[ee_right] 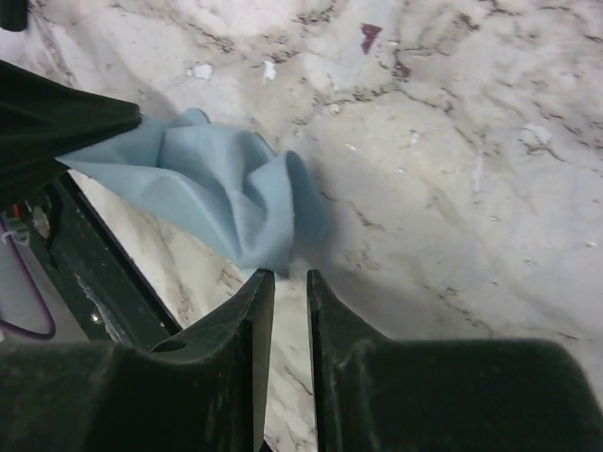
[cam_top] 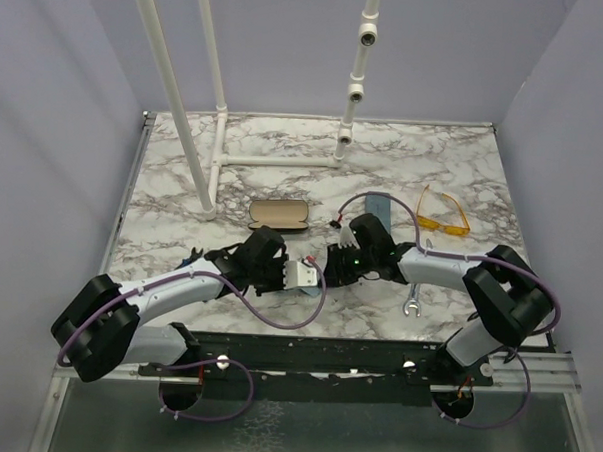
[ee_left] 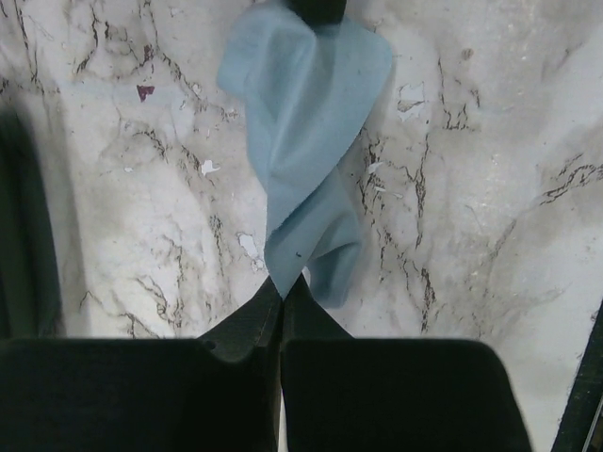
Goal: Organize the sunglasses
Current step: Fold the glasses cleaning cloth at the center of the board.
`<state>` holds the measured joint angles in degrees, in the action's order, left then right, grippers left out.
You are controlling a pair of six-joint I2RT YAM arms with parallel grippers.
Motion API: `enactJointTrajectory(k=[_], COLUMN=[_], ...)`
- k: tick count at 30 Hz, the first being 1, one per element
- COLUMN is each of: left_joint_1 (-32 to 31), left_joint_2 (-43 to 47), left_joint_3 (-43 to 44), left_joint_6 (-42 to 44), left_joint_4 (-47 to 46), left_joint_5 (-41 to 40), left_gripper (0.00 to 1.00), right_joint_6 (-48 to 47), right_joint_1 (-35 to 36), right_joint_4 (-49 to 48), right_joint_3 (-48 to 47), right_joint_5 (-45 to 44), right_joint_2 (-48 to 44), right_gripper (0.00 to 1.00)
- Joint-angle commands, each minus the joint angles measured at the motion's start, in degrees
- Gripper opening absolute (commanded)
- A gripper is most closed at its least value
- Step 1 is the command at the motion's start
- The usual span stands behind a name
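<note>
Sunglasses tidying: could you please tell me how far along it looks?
Nothing looks finished: the translucent yellow-orange plastic sunglasses lie loose on the marble table, and the black oval case stands open. In hand, the left gripper pinches a light-blue cloth; the right gripper sits beside it, jaws slightly apart. Putting the glasses away remains.

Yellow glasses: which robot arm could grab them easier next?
Probably the right. The yellow glasses lie at the right of the table, nearer the right gripper, whose jaws stand apart and empty. The left gripper is farther away and pinches the blue cloth.
</note>
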<state>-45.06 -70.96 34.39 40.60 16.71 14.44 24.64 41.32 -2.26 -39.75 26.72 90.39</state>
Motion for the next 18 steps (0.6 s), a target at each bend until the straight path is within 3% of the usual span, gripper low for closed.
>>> enactJointTrajectory(k=[1,7,10,12,15,18], left_joint_1=[-0.19,-0.29,-0.27,-0.27,-0.29,-0.28], left_joint_2=[0.21,1.39,2.14,2.54,2.85,3.3], left_joint_3=[-1.47,-2.84,-3.48,-3.76,-3.51,-2.57], left_joint_6=[2.12,2.42,1.48,0.63,-0.74,-2.47], left_joint_4=[-2.31,-4.11,-5.34,-6.01,-7.07,-7.29], left_joint_5=[-1.05,-0.17,0.05,0.08,-0.1,1.51], left_gripper=[0.0,0.0,0.0,0.0,0.0,0.0], right_joint_6=[-0.62,-2.93,-5.59,-8.78,-14.14,-21.36], right_joint_1=[-0.98,-1.02,0.58,4.01,10.48,17.47], right_joint_4=[-0.27,4.85,1.82,-3.89,-16.69,-38.3], right_joint_3=[1.64,2.95,7.35,11.29,19.1,28.8], right_joint_5=[0.45,-2.88,-6.17,-10.3,-15.91,-21.18], right_joint_2=[-1.55,-5.36,-11.59,-19.52,-28.02,-30.45], right_gripper=[0.29,0.48,0.58,0.65,0.66,0.66])
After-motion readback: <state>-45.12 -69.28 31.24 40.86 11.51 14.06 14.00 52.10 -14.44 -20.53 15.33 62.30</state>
